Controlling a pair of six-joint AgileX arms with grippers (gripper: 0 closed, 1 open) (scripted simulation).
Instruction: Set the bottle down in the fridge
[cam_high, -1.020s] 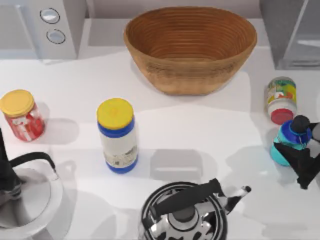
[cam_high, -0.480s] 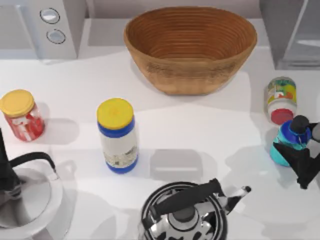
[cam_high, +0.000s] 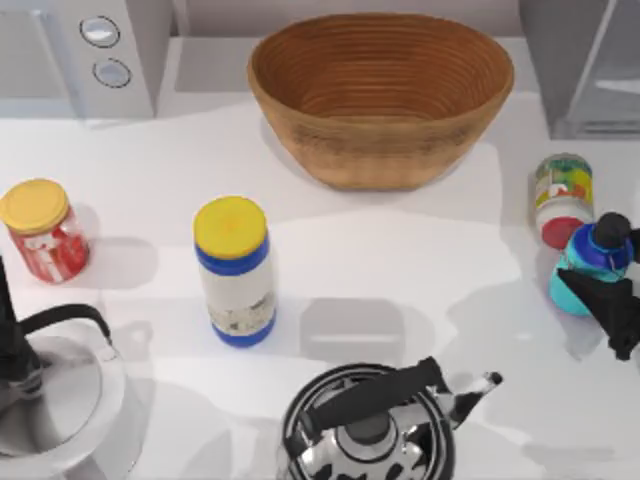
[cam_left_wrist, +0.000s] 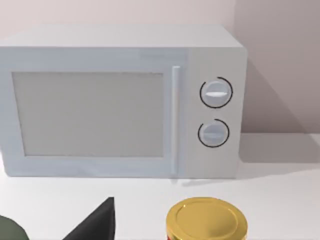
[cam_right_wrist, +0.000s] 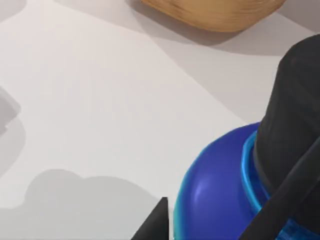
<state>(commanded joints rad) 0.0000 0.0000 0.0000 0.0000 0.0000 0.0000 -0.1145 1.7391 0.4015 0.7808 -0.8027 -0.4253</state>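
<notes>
Though it is small, the bottle (cam_high: 588, 268) is easy to spot — it has a teal body, a blue rounded shoulder and a black screw cap. It sits far over on the right side of the table (cam_high: 400, 270), close to the table's right edge. From the right wrist camera the blue shoulder (cam_right_wrist: 220, 200) and the black cap (cam_right_wrist: 295, 125) look very big and near.

The right gripper (cam_high: 612, 305) is at the bottle. Its dark fingers (cam_high: 600, 300) press on the bottle's upper part, one on each side, so it is clamped on the bottle.

A jar (cam_high: 562, 198) with a bright label and a red cap lies just beside the bottle, on the far side of it. The fridge (cam_high: 580, 65) stands in the back right corner, past that jar — a dark grey box with a pale slanted panel. A big woven basket (cam_high: 380, 95) sits at the back middle. Between the bottle and the tall container (cam_high: 235, 270) with the yellow lid there is a wide bare patch of white table. A black and white kettle (cam_high: 370, 425) is at the near edge.

The left gripper (cam_left_wrist: 95, 225) is parked at the near left, and I cannot tell if it is apart or together. Its camera looks at a light grey microwave (cam_left_wrist: 122, 100) with two round dials, and a gold jar lid (cam_left_wrist: 206, 220) is close in front.
</notes>
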